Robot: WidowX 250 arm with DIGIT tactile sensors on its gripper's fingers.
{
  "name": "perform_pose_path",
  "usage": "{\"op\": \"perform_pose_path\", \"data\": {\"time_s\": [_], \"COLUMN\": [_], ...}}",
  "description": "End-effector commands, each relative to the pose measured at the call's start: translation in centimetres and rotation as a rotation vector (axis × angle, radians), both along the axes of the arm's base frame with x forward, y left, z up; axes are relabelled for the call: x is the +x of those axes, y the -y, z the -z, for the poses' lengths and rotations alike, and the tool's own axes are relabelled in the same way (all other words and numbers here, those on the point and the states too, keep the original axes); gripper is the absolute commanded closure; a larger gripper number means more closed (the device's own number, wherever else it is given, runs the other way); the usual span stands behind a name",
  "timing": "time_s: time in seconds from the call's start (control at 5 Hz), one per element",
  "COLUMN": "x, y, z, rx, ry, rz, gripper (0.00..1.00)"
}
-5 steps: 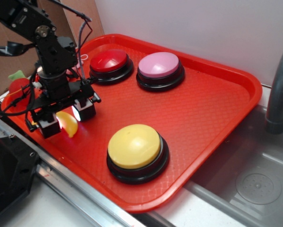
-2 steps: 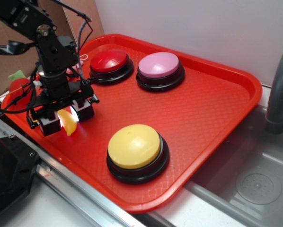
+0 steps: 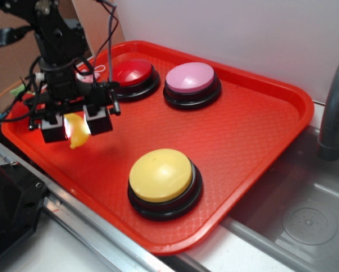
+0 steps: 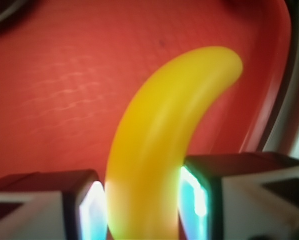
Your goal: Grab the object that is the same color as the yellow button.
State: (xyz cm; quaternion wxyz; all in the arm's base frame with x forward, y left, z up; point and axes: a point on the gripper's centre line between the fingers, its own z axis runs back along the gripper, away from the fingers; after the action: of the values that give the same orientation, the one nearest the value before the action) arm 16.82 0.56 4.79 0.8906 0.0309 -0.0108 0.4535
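My gripper (image 3: 77, 127) is shut on the small yellow toy banana (image 3: 77, 130) and holds it clear above the left part of the red tray (image 3: 254, 130). In the wrist view the banana (image 4: 159, 150) fills the gap between the two glowing pads (image 4: 93, 212), its tip curving up and right over the tray floor. The yellow button (image 3: 161, 175), a pale yellow dome on a black base, stands on the tray near its front edge, to the right of and below my gripper.
A red-domed button (image 3: 130, 73) and a pink-domed button (image 3: 190, 79) stand at the back of the tray. A bit of pink plush (image 3: 85, 75) shows behind the arm. A grey faucet (image 3: 334, 107) and steel sink (image 3: 308, 221) lie to the right.
The gripper has risen from the tray floor with the banana held between its pads. The banana now hangs above the tray. The buttons have not moved.
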Motion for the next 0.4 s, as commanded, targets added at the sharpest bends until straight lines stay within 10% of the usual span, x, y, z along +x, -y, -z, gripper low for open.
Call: {"op": "perform_pose_path", "data": {"time_s": [0.0,0.2], "x": [2.4,2.5], "y": [0.5,1.5], "z": [-7.2,-10.2], "rx": [-0.017,0.024], "ry": [0.039,0.081], "rz": [0.381,0.581], "gripper": [1.0,1.0]}}
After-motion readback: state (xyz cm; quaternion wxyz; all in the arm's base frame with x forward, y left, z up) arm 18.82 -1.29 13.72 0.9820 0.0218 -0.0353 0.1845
